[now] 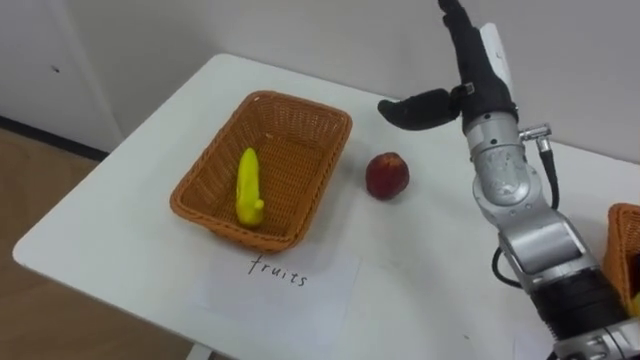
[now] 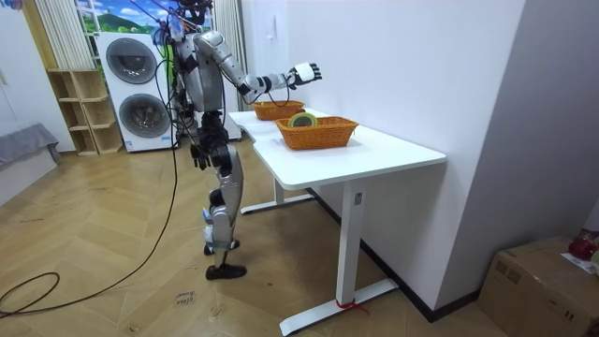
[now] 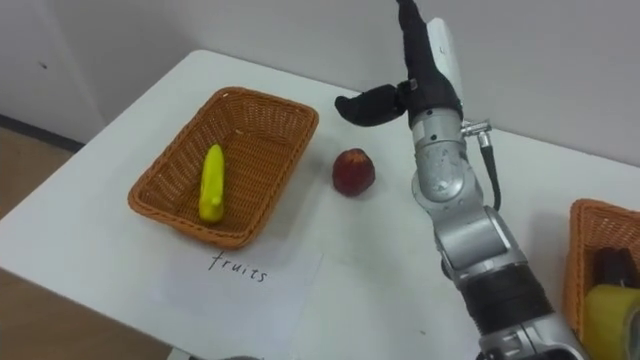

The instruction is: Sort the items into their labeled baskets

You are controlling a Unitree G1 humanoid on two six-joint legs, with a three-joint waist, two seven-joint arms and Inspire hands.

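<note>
— Where's the fruit?
— Round red apple (image 1: pixel 386 175) on the smooth white desk (image 1: pixel 130 195), just beside the woven wicker basket (image 1: pixel 232 232) holding a yellow banana (image 1: pixel 248 188); right hand (image 1: pixel 475 88) raised nearby, fingers straight, empty

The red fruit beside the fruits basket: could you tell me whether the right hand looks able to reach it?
Probably yes. The right hand hovers open beyond the red fruit, which lies on bare tabletop apart from the basket; nothing stands between them, so the fingers could likely close round it.
</note>
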